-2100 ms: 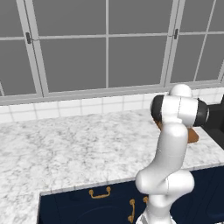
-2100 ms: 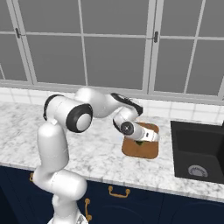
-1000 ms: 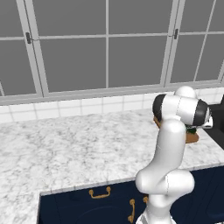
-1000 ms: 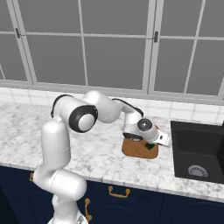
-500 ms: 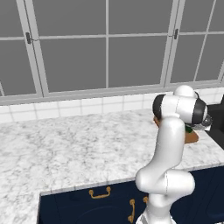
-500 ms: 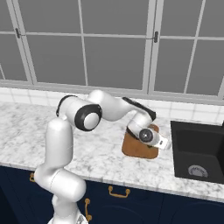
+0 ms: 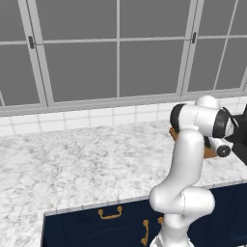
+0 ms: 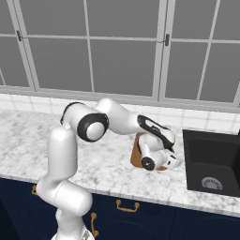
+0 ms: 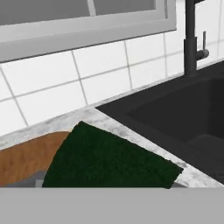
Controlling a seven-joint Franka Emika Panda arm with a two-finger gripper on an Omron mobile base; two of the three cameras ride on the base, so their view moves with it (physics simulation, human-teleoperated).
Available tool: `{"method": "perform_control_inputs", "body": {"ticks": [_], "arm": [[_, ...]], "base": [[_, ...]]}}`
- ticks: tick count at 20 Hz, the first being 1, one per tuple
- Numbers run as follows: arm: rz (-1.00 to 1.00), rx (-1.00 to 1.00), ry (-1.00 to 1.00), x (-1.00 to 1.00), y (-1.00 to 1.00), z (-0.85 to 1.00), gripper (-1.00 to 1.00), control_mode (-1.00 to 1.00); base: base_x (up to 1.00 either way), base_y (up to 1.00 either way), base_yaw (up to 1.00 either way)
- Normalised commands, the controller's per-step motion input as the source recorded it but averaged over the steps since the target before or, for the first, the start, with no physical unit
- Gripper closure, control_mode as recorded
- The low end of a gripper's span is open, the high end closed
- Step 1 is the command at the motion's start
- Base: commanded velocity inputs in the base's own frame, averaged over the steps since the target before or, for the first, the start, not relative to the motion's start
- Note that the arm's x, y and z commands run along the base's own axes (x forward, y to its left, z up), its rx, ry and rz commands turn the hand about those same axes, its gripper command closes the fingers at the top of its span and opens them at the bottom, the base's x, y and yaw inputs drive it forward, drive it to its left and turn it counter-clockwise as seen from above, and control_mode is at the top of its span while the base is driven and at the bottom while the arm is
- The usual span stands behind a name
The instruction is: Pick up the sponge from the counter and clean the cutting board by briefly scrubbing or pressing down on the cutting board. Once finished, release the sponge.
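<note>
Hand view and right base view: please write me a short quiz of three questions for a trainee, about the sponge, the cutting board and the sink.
1. True or false: the sink is white.
2. In the hand view, which colour is the face of the sponge that shows? A) dark green B) bright yellow C) blue
3. In the right base view, does the sink stand to the picture's left or right of the cutting board?

Key
1. False: it is black, with a dark faucet behind it.
2. A
3. Right
</note>
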Motion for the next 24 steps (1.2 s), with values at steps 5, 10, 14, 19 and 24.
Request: {"method": "perform_control_inputs", "body": {"ticks": [5, 10, 14, 19, 24], "arm": [[-0.02, 0.03, 0.11, -0.04, -0.03, 0.20, 1.00, -1.00], [0.06, -0.05, 0.09, -0.24, 0.15, 1.00, 1.00, -1.00], [0.26, 0.00, 0.13, 0.00, 0.24, 1.00, 1.00, -1.00], [0.36, 0.06, 0.30, 0.00, 0.03, 1.00, 1.00, -1.00], [0.33, 0.11, 0.41, 0.00, 0.09, 1.00, 1.00, -1.00]], "base": [[0.00, 0.00, 0.00], [0.00, 0.00, 0.00], [0.00, 0.00, 0.00], [0.00, 0.00, 0.00], [0.00, 0.00, 0.00]]}}
